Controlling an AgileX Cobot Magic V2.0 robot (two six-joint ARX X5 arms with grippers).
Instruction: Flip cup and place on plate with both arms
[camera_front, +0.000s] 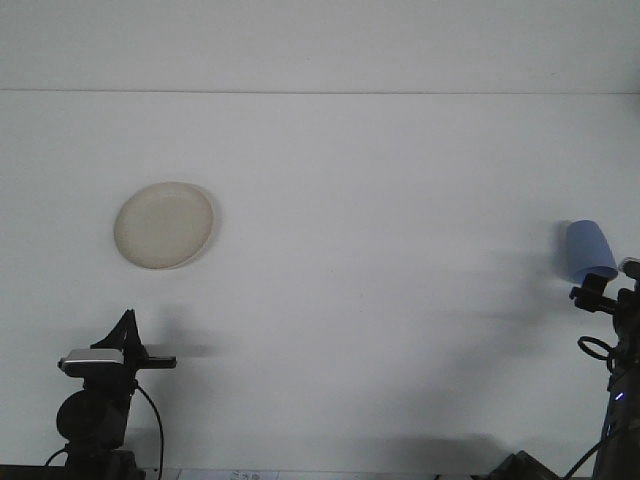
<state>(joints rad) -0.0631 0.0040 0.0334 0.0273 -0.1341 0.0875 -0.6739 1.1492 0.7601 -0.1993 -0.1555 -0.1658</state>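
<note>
- Starting at the right gripper (612, 292): it is seen at the right edge of the front view, partly cut off by the frame, with only a dark bracket and a loop of cable showing; whether its fingers are apart or together cannot be told.
- The blue cup (590, 250) is found just above and beside that gripper, close to the right edge of the bench (380, 300), lying on its side, mouth toward the near edge. Whether the gripper touches the cup cannot be told.
- The left gripper (128, 338) is seen low at the near left of the bench, its dark fingertips raised in a point above a grey and black wrist block. Its two fingers are closed together at the tips.
- Nothing is held between the left gripper's visible parts.
- The plate (164, 224) is laid flat on the left half of the bench, beyond the left gripper and well apart from it. It is pale cream, round, and bare.
- The plate and the cup are set well apart, at opposite sides of the bench.
- A wide white stretch of bench surface is left between them, unbroken except for faint shadows near the right arm.
- The far edge of the bench is marked by a thin line across the upper part of the view, well beyond both plate and cup.
</note>
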